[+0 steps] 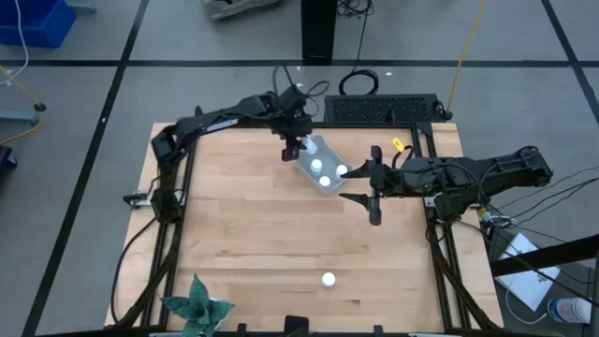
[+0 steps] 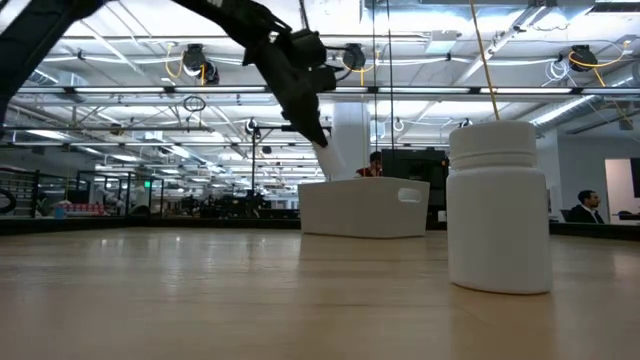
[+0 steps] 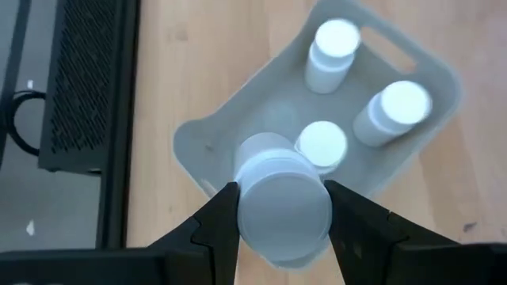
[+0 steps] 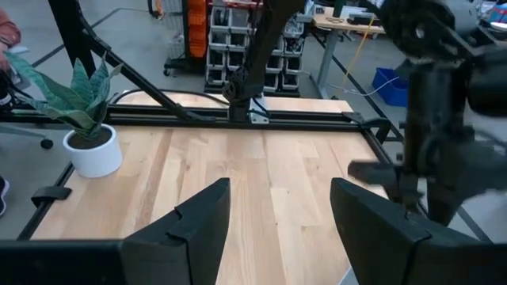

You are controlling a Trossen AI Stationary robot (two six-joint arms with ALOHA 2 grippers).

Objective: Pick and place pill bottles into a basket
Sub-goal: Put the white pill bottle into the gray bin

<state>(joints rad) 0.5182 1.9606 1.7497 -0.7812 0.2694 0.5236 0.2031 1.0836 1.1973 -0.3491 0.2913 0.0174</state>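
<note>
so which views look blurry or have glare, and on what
Left wrist view: the held pill bottle in the left gripper is soft, too close to the lens, while the basket is sharper. Right wrist view: the left arm at the edge is blurred. Low view: ceiling lights glare.

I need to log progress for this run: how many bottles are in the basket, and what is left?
Done: three bottles stand in the basket. In hand: the left gripper holds a fourth bottle over the basket's end, not yet released. Left: one bottle sits alone on the table near the front edge. The right gripper waits open beside the basket.
</note>
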